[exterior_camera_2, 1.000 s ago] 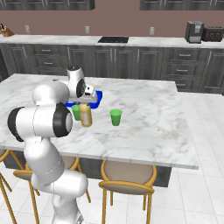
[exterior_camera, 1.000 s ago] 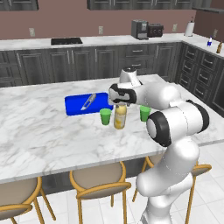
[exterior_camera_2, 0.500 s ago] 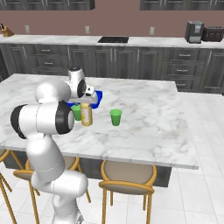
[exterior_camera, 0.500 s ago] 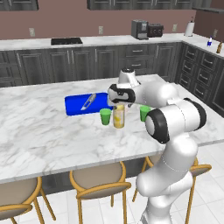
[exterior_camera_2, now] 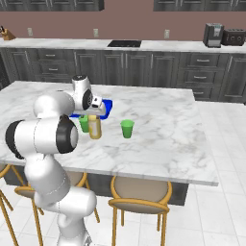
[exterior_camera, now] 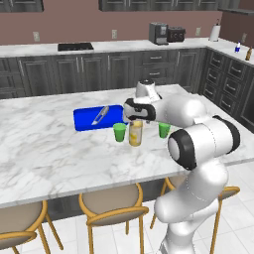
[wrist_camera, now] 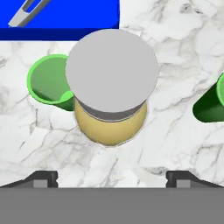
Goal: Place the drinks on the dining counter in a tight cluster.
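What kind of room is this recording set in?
A rendered home kitchen: a marble-topped island with tan bar stools, dark cabinets under a wall counter, a cooktop, and a coffee machine.

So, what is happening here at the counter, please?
The robot arm is working at the dining counter. Its gripper is open and sits just in front of the yellow juice bottle, which stands upright on the marble and is not held. One green cup stands right next to the bottle, another green cup a little apart on the other side. A blue board with a knife lies behind them.
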